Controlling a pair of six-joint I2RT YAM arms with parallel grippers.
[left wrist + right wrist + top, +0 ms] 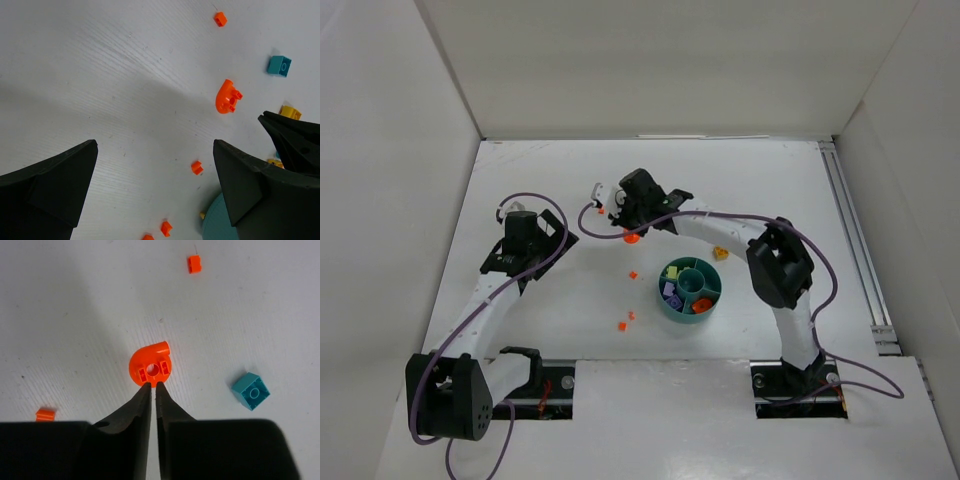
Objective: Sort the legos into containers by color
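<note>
An orange rounded lego (151,368) lies underside up on the white table, also seen from above as the orange lego (632,237). My right gripper (153,384) is shut, its tips at the piece's near rim. In the left wrist view the dark tip of the right gripper (262,118) stops short of that orange lego (227,96), so nothing is gripped. A teal lego (250,390) and small orange legos (194,264) (45,414) lie around it. The teal dish (663,293) holds sorted legos. My left gripper (155,145) stands open over bare table, left of the dish.
Small orange bits (633,273) (623,325) lie left of the dish and a yellow piece (720,252) lies at its upper right. White walls ring the table. The right arm (778,265) arches over the dish's right side.
</note>
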